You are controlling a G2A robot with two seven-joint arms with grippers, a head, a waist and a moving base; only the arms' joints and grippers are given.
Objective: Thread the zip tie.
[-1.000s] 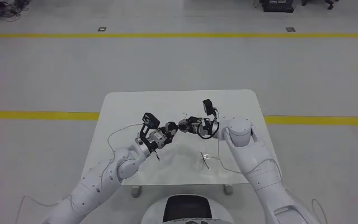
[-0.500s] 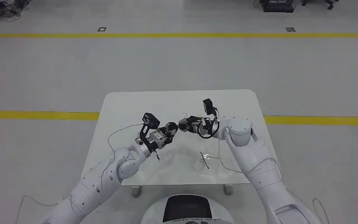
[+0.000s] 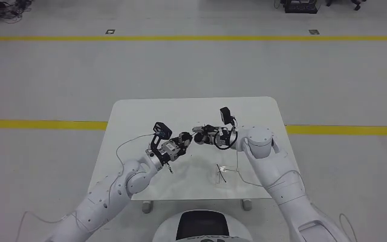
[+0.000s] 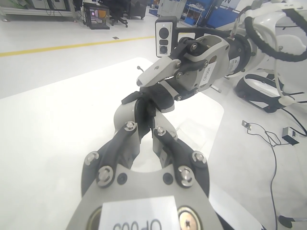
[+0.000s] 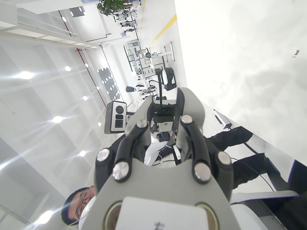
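Note:
Above the middle of the white table point(image 3: 151, 115) my two grippers meet tip to tip. The left gripper point(image 3: 185, 140) point(image 4: 146, 111) is shut on a black zip tie point(image 4: 130, 98), and a short end of the tie sticks out beside its pads. The right gripper point(image 3: 195, 131) point(image 4: 144, 86) faces it from the opposite side. Its white upper finger point(image 4: 156, 72) and black lower pad are slightly apart. In the right wrist view a thin black strip point(image 5: 160, 84) rises from between the right gripper point(image 5: 165, 102) fingers.
A thin dark piece point(image 3: 221, 172) lies on the table near the front edge, below the right arm. White cables trail from both forearms across the table. The table's far half is bare.
The right gripper has opened slightly. The left gripper has stayed almost still, and it remains closed.

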